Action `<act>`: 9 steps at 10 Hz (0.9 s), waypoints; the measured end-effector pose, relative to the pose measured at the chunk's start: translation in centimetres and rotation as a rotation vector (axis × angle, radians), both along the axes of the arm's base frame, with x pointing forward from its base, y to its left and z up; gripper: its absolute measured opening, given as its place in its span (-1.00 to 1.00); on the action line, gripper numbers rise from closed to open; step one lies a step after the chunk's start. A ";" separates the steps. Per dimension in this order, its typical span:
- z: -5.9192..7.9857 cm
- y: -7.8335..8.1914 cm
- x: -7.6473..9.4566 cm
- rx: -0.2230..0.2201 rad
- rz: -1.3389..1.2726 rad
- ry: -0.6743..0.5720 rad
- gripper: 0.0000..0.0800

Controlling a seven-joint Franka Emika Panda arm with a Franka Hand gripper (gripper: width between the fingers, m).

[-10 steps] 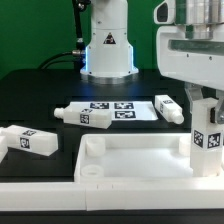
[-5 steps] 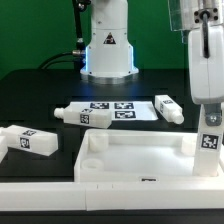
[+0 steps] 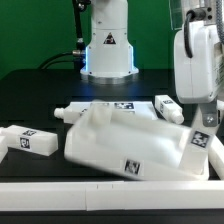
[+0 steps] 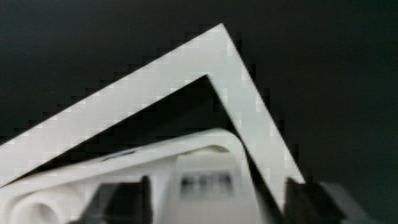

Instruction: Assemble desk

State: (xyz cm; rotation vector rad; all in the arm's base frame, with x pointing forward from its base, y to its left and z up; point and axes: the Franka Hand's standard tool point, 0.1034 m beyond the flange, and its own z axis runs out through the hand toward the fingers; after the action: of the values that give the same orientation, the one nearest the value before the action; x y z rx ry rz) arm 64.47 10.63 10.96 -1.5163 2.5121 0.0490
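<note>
One leg appears seated in the desk top, tilted on the surface; three loose legs lie beside and behind that top. The pincer, above the seated leg, is opening.

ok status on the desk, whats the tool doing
tool down at the corner leg, grip opening. desk top tilted up, tagged face to the exterior camera. loose legs lie beside and behind it, nothing blocking the tool.
</note>
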 end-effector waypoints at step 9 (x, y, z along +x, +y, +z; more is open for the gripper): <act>4.2 1.3 0.5 0.004 0.205 -0.059 0.62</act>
State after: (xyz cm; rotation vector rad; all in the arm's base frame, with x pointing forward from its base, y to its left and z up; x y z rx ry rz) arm 64.99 11.94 15.17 -1.7412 2.3021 0.0399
